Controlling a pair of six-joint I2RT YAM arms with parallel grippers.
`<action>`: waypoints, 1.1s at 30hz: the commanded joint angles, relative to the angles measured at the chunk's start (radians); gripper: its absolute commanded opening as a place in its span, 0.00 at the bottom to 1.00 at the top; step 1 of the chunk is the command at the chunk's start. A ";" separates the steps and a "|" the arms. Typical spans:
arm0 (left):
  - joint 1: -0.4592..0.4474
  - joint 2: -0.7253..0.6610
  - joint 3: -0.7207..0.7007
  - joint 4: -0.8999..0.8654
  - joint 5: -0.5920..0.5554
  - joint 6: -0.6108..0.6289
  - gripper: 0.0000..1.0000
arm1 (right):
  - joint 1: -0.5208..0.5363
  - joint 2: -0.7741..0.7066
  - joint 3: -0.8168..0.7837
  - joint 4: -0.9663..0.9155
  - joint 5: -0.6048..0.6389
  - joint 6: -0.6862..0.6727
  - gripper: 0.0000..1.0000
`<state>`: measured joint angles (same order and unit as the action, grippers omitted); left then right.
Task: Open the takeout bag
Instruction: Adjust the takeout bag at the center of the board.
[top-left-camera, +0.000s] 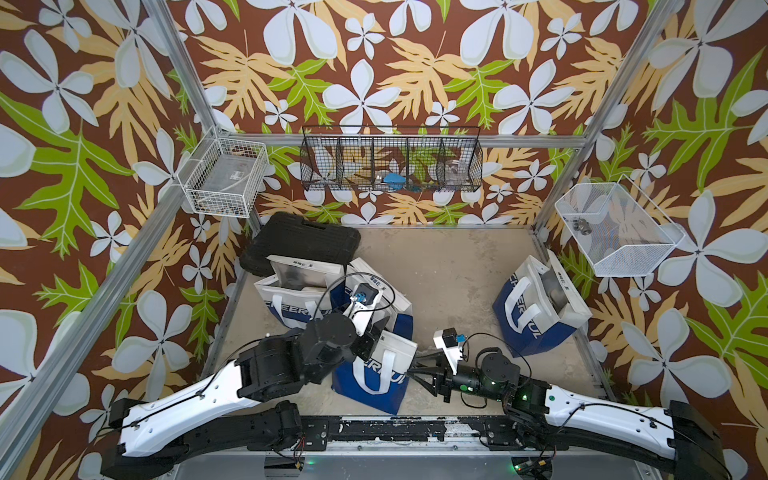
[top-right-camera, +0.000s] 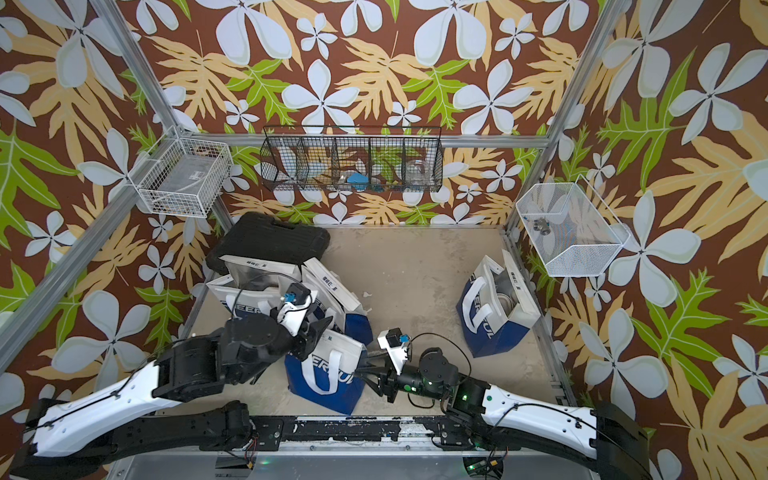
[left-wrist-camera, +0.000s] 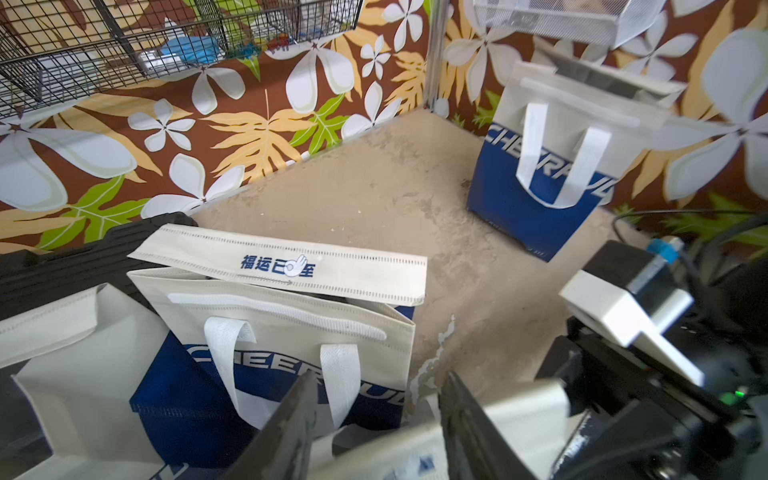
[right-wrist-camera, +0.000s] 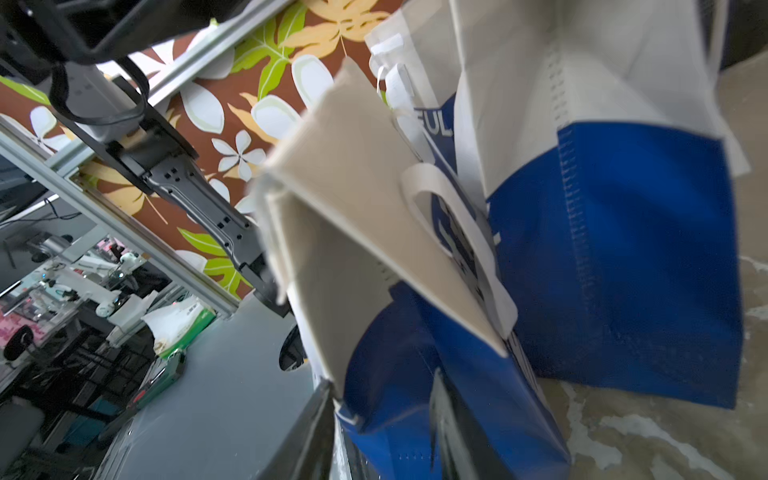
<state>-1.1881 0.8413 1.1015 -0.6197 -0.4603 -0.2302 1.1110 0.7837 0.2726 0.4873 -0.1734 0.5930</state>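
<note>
- Takeout bag (top-left-camera: 397, 384) stands upright at the near middle of the table (top-left-camera: 449, 282), between the two grippers. It is a boxy carrier of non-woven cloth, cream above and deep blue below, with white block lettering across its front.
- A flat white strap handle (top-left-camera: 376, 374) hangs in a U down its near face.
- Its cream top flap (right-wrist-camera: 353, 208) angles up off the panel beneath it, leaving a wedge-shaped gap; the right wrist view is blurred there.
- Left gripper (left-wrist-camera: 380, 376) sits at the bag's far top edge, its dark jaws apart, with cream cloth lying below the gap.
- Right gripper (top-left-camera: 415, 369) meets the bag's right side with its jaws apart, astride the blue side edge.
- A pair of like bags (top-left-camera: 282, 299) crowds together at the far left, against a ribbed black plastic case (top-left-camera: 307, 239).
- A fourth bag (top-left-camera: 536, 328) stands well apart on the right, its mouth open on a silvery lining.
- The table surface is mottled beige — scuffed and patchy.
</note>
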 joint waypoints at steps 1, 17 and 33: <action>-0.005 -0.027 -0.005 -0.109 0.128 -0.083 0.54 | 0.006 0.010 0.035 0.052 0.045 -0.024 0.43; -0.531 -0.054 -0.104 -0.095 -0.439 -0.144 0.49 | 0.219 0.296 0.068 0.245 0.282 -0.066 0.25; -0.683 0.160 -0.134 -0.090 -0.793 -0.135 0.62 | 0.367 0.191 0.143 0.094 0.514 -0.177 0.00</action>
<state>-1.8702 0.9756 0.9745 -0.7280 -1.1061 -0.3656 1.4544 0.9829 0.4011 0.5701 0.2562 0.4431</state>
